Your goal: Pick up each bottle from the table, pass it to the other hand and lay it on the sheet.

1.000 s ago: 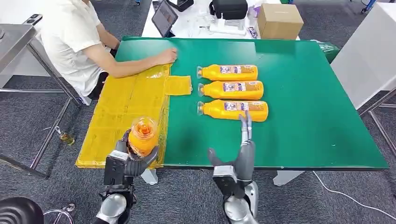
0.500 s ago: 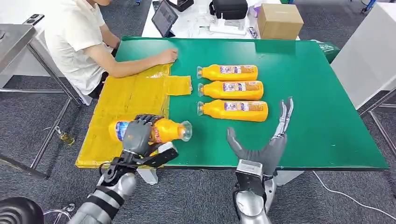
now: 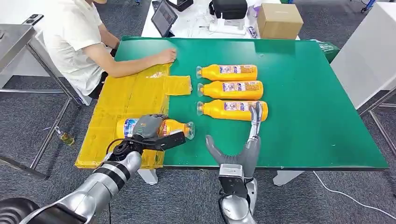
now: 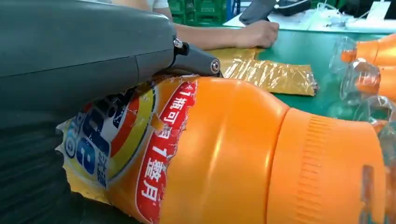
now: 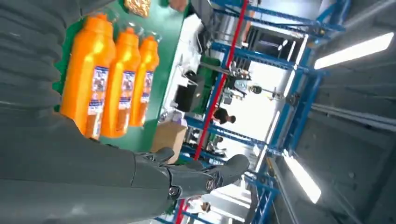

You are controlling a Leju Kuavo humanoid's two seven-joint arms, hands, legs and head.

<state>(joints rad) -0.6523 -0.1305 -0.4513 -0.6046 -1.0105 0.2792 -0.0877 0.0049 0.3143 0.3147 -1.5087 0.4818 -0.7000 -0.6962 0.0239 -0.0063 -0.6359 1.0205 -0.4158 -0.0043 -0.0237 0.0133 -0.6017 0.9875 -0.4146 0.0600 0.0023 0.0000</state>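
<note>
My left hand [image 3: 150,129] is opening to let go of an orange bottle [image 3: 173,127] lying on its side across the right edge of the yellow sheet [image 3: 125,100], its clear cap pointing right over the green table [image 3: 303,93]. Up close, the left wrist view has the same bottle [image 4: 243,149] under the hand [image 4: 84,51]. My right hand [image 3: 243,149] is open, fingers up, just in front of the nearest of three orange bottles [image 3: 232,110] lying in a row. Those three bottles [image 5: 107,79] also appear beyond the right hand [image 5: 140,177] in the right wrist view.
A person in a white shirt [image 3: 74,37] sits at the far left with a hand [image 3: 166,56] resting on the table beside the sheet. A cardboard box [image 3: 279,20], a tablet [image 3: 164,17] and a black bag [image 3: 229,8] stand on a white table beyond.
My left hand has lowered the bottle and turned it onto its side. My right hand has swung left, back in front of the nearest bottle.
</note>
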